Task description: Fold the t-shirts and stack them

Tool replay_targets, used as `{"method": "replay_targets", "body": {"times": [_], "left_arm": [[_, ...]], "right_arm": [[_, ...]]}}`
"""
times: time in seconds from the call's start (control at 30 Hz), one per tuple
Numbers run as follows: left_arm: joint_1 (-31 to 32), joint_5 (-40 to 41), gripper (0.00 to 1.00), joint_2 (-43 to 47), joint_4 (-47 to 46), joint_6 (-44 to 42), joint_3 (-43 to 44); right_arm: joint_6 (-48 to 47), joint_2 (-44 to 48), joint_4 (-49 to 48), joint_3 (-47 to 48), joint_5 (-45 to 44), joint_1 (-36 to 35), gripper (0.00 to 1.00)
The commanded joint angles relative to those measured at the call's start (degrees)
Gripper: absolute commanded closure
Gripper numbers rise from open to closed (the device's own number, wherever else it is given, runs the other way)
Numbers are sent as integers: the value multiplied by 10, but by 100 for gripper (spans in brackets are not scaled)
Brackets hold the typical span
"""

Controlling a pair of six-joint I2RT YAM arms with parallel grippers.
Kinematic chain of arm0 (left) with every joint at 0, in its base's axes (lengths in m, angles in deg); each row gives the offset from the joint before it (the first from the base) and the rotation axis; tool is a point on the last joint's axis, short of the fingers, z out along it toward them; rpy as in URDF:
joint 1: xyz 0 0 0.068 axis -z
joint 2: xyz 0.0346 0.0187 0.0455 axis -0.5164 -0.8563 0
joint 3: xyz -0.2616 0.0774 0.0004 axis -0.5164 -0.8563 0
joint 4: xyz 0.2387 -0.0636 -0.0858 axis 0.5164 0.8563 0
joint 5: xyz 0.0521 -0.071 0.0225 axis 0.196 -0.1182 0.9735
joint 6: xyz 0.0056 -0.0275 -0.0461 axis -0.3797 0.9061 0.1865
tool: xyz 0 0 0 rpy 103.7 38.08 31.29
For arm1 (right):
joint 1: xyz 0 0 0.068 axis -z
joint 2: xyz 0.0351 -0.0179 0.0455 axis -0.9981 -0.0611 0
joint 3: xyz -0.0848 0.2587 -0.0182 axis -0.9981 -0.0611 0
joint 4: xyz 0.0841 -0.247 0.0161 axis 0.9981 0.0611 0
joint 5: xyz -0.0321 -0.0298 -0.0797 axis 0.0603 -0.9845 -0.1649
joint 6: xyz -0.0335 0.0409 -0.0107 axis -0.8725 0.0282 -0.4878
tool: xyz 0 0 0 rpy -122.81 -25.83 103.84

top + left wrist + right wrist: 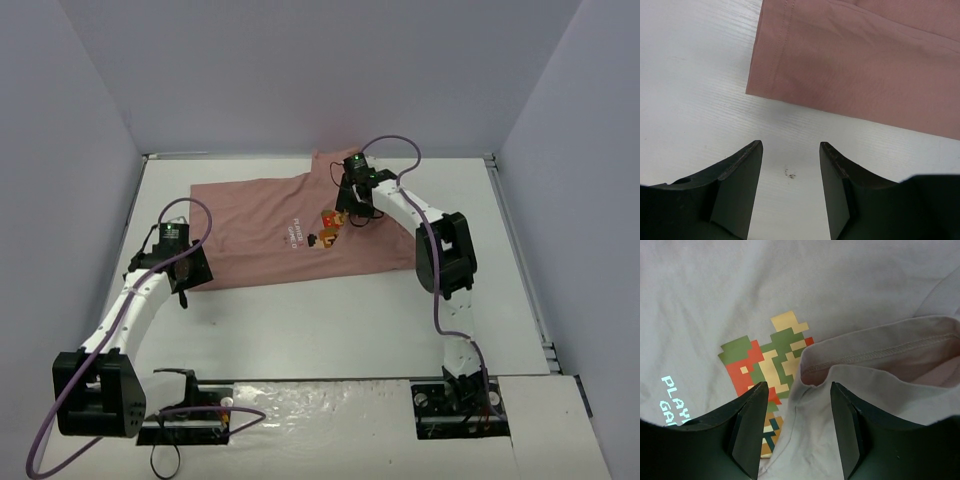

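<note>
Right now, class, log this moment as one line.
t-shirt: spread out, graphic up | left gripper: open, empty, above table near shirt corner | right gripper: open, over hemmed flap by chest graphic

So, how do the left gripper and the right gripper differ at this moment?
The left gripper hangs over bare table, just off a corner of the shirt; the right gripper is over the shirt, by its graphic. Nothing lies inside the left gripper; a folded cloth edge lies inside the right gripper. Both are open.
</note>
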Motion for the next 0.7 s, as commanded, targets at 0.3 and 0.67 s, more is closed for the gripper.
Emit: {"method": "replay_targets", "body": {"times": [0.3,0.67], "left_arm": [[2,-4,54,5,-19,-6,7],[2,-4,54,4,-19,-6,7]], "right_arm": [[-26,-46,-13,94,24,-19,52],[-63,-60,-15,135,70,-30,52]]}}
